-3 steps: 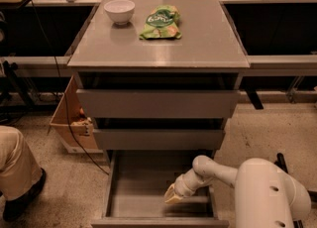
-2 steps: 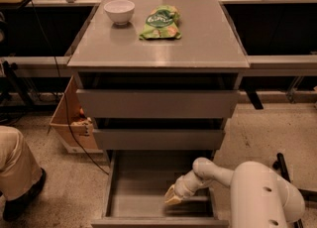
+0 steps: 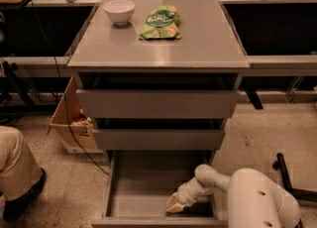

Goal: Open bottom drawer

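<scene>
1. Since a second ago, the gripper (image 3: 174,203) has slid slightly nearer the front edge of the bottom drawer (image 3: 141,187).
2. That drawer stands pulled well out beneath the two grey fronts above it, its plain grey tray exposed.
3. Inside the tray, the gripper sits low by the right front corner; I cannot tell whether the jaws are open or closed, but nothing is visible between them.
4. On the cabinet's top surface (image 3: 203,43), a white bowl (image 3: 119,11) and a green bag (image 3: 161,23) lie near each other, not touching.
</scene>
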Robot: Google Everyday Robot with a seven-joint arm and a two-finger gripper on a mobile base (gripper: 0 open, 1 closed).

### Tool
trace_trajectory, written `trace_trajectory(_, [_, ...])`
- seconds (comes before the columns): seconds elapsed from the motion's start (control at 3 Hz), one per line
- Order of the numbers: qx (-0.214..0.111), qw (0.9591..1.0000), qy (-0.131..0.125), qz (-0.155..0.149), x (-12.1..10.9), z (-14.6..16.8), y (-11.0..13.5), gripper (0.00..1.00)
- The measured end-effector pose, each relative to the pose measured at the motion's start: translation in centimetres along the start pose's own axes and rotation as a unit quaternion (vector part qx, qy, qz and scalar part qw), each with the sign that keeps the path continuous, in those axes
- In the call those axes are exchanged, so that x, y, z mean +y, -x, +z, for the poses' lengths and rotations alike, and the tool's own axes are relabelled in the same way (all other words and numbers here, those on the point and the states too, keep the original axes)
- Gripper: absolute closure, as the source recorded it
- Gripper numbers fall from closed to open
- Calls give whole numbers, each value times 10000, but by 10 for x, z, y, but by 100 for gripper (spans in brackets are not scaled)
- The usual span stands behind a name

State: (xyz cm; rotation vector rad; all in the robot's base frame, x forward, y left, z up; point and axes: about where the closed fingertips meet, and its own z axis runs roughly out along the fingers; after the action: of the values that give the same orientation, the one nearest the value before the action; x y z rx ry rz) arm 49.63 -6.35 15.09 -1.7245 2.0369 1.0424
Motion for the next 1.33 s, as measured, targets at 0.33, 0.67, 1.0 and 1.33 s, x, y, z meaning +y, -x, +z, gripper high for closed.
trace_trajectory(0.33, [-177, 9991, 296, 240, 19, 2, -9, 100])
trace_trajectory(0.67, [-356, 9958, 695, 479, 44, -1, -13, 100])
trace_trajectory(1.0, [-366, 9955, 717, 494, 43, -2, -13, 100])
trace_trajectory(1.33, [-450, 9921, 930, 708, 63, -13, -16, 100])
